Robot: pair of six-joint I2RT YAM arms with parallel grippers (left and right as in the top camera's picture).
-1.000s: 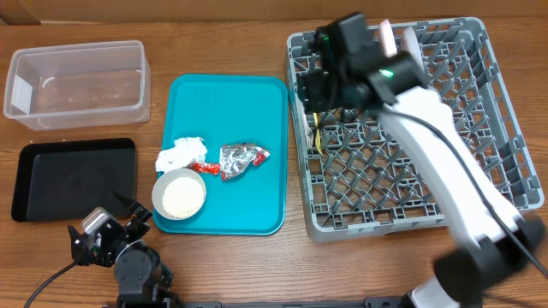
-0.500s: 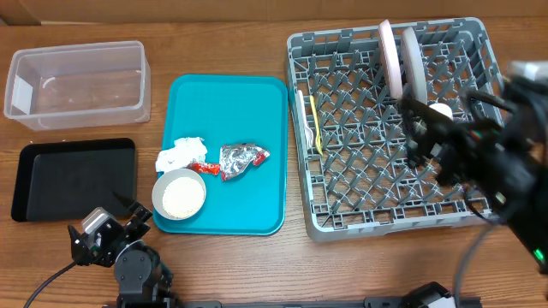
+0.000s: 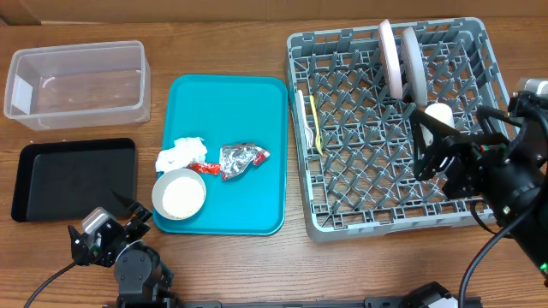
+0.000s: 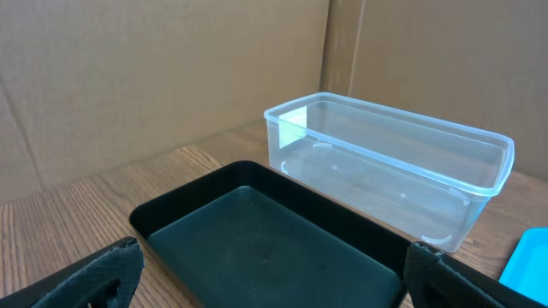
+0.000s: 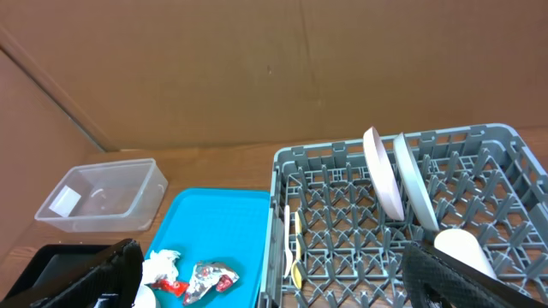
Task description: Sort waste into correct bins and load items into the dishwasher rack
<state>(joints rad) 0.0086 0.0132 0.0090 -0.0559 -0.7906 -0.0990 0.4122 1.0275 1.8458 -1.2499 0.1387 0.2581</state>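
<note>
Left gripper [image 3: 133,216], at 7 o'clock, stood spread and empty. Right gripper [image 3: 425,145], likewise spread and empty, had withdrawn from the dishwasher rack's [image 3: 385,224] 11 o'clock corner to 4 o'clock. Bowl [image 3: 180,194], napkin [image 3: 178,154], wrapper [image 3: 204,167] and foil [image 3: 240,158] remained at centre, unsorted. Spoon [image 3: 314,120] and fork [image 3: 300,120] lay along the rack's 9 o'clock edge, so cutlery loading was judged done.

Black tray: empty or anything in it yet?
Empty: the black tray shows a bare floor in the left wrist view; napkin, wrapper and foil lie on the teal tray.
</note>
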